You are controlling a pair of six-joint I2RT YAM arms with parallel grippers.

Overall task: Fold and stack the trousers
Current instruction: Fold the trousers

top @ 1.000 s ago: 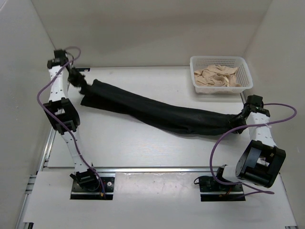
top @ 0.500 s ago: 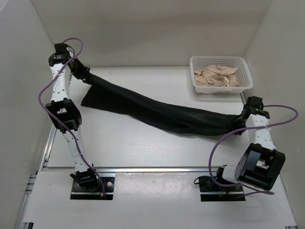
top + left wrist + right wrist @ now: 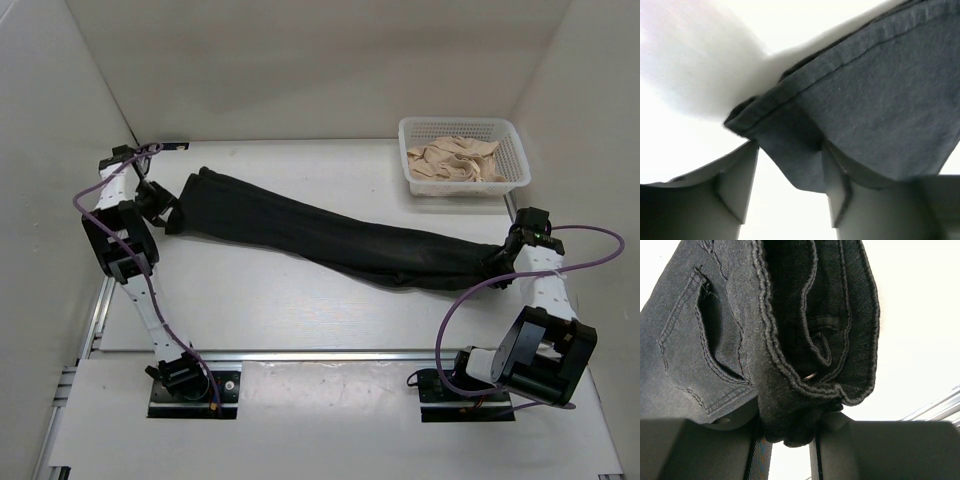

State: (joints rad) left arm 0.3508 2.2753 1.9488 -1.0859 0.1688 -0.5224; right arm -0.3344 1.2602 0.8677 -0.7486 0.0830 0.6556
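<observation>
The black trousers stretch in a long folded band across the table, leg ends at the far left, waistband at the right. My left gripper sits at the leg ends; in the left wrist view it stands open, with the leg end lying flat on the table under the two fingers and a corner of the stitched hem at the tip of the left one. At the other end my right gripper is shut on the bunched waistband, which fills the right wrist view, a back pocket showing at left; the cloth is pinched in the gripper.
A white basket holding beige cloths stands at the back right, just beyond the right arm. White walls close in the table on the left, back and right. A metal rail runs along the near edge.
My left gripper has opened and let go of the leg ends, dropping lower and nearer. The leg ends, held raised before, now lie on the table. The right gripper keeps its hold.
</observation>
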